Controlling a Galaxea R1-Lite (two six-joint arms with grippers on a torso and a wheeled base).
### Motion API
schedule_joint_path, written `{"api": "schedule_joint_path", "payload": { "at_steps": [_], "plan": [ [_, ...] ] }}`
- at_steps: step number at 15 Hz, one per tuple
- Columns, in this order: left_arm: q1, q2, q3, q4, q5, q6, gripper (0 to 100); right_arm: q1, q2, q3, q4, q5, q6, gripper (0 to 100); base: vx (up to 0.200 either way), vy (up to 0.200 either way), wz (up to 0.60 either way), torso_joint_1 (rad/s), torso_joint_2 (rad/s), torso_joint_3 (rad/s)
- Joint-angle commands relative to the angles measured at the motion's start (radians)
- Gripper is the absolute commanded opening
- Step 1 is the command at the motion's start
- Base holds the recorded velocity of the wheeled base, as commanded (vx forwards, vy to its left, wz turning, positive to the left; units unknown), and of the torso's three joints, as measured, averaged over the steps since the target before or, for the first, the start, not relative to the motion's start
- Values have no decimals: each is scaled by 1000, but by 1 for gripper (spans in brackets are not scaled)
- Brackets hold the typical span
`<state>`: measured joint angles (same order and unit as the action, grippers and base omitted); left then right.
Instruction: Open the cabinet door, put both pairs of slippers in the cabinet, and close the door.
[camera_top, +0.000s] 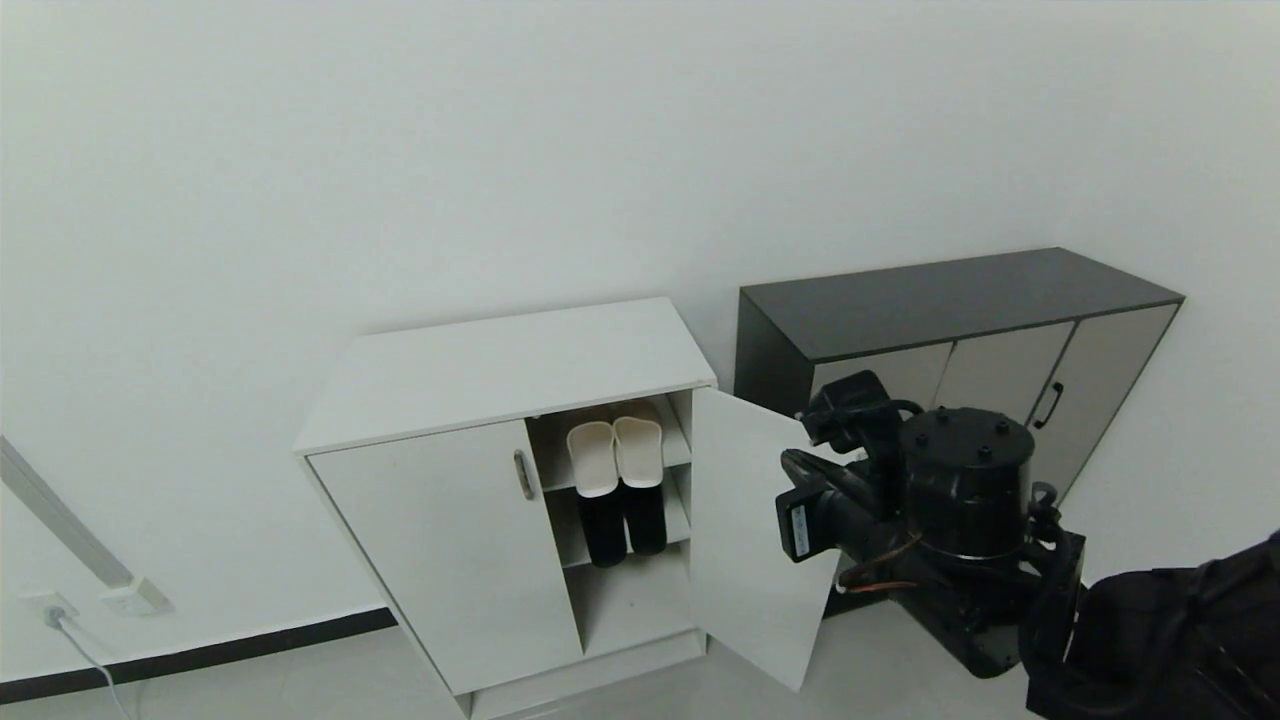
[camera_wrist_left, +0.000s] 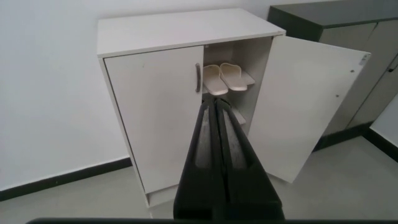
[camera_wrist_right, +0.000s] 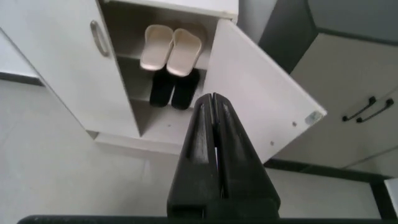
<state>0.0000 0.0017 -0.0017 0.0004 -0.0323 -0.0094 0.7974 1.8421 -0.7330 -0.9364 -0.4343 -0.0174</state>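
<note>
Slippers (camera_top: 594, 458), cream above black, inside white open-doored cabinet (camera_top: 500, 365); left tool (camera_wrist_left: 215, 104), right tool (camera_wrist_right: 213, 98) closed.

Two cabinets: one white cabinet (camera_top: 500, 370), one dark cabinet (camera_top: 950, 290); two slipper pairs: one white pair (camera_top: 615, 455), one black pair (camera_top: 625, 520)

White cabinet (camera_top: 500, 370) right door (camera_top: 750, 540) open; white slippers (camera_top: 615, 455) above black slippers (camera_top: 625, 525) inside.
</note>
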Motion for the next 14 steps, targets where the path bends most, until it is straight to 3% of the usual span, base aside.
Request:
{"api": "schedule_joint_path", "payload": {
  "at_steps": [1,7,14],
  "plan": [
    [0,0,0,0,0,0,0,-52,14,-11,-19,31,-19,0,0,0,0,0,0,0],
    [0,0,0,0,0,-1,0,-215,74,-187,96,92,-18,0,0,0,0,0,0,0],
    [0,0,0,0,0,0,0,-357,238,-348,116,183,-9,0,0,0,0,0,0,0]
  ]
}}
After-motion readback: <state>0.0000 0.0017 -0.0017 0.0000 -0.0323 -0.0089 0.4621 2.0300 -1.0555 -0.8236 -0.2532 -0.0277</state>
